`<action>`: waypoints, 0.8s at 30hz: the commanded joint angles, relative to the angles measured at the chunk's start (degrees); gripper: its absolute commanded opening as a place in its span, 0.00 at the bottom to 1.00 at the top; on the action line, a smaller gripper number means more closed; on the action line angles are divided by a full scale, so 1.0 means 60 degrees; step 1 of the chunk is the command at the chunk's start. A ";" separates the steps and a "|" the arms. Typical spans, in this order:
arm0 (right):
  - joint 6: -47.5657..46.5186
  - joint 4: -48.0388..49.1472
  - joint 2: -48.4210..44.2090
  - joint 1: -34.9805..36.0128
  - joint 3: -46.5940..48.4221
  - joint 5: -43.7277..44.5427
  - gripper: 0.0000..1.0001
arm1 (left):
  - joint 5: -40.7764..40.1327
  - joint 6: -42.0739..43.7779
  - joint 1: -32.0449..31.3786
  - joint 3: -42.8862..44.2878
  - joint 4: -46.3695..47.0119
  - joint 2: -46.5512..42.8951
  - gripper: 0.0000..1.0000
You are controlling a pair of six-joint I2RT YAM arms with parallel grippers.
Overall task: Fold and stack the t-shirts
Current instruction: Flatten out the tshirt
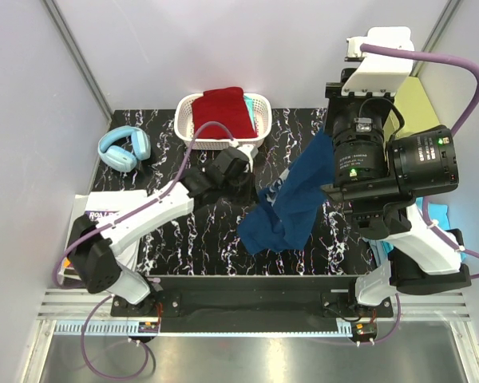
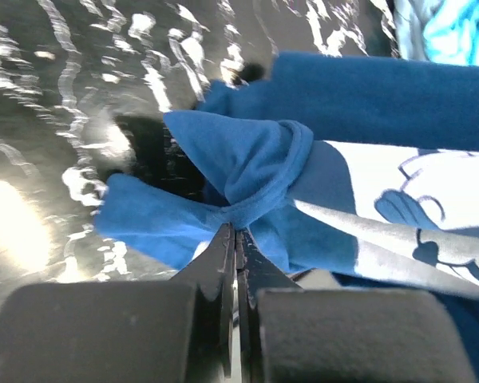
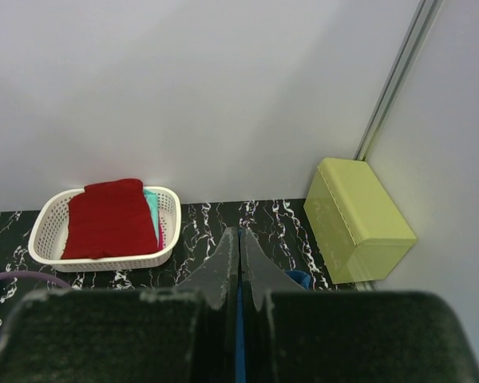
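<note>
A: Status on the fold/stack?

B: Partway. 2 tees look done: red tee (image 1: 219,108) folded on top of a turquoise tee (image 1: 251,118), both in the white basket (image 1: 185,112) at the back of the table (image 1: 184,239). Only an edge of the turquoise one shows, so I can't judge its fold.

A: And the 3rd?

B: Blue tee (image 1: 291,199) isn't folded. It's strung between both arms, hanging from high on the right down to a bunched lower end at table centre. Can't tell whether that end touches the table. White print shows in the left wrist view, and the cloth is twisted there.

A: Fingers?

B: Left gripper (image 2: 235,233): jaws closed to a slit, pinching an edge corner of the blue tee at its low end. Right gripper (image 3: 238,239): jaws also pressed together, with a thin strip of blue cloth between them. That's the tee's high end, wrist raised well above the table.

A: What's left?

B: My read: spread the blue tee flat, fold it, put it on the stack. The left grip is on an edge corner, not a wad, so it likely needs no regrasp first. There's also some turquoise cloth (image 1: 435,214) beside the right arm's base. Can't tell if it's another tee. If so, that's 1 more.
</note>
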 commanded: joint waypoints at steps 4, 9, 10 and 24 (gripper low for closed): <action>0.0224 0.0198 -0.0174 -0.0004 -0.0253 -0.0369 0.00 | -0.3107 0.0742 0.0303 0.0781 -0.1111 -0.2135 0.00; 0.0546 0.0198 -0.0423 -0.0018 -0.0985 -0.0311 0.00 | -0.4584 0.1006 0.0874 0.1323 -0.2137 -0.3453 0.00; 0.0604 0.0198 -0.0554 -0.0018 -0.1131 -0.0296 0.00 | -0.4836 0.1021 0.0933 0.1396 -0.2531 -0.3832 0.00; 0.1660 0.0242 -0.1244 -0.0106 -0.3183 0.0027 0.00 | -0.8543 0.1065 0.1095 0.4194 -0.4864 -0.5828 0.00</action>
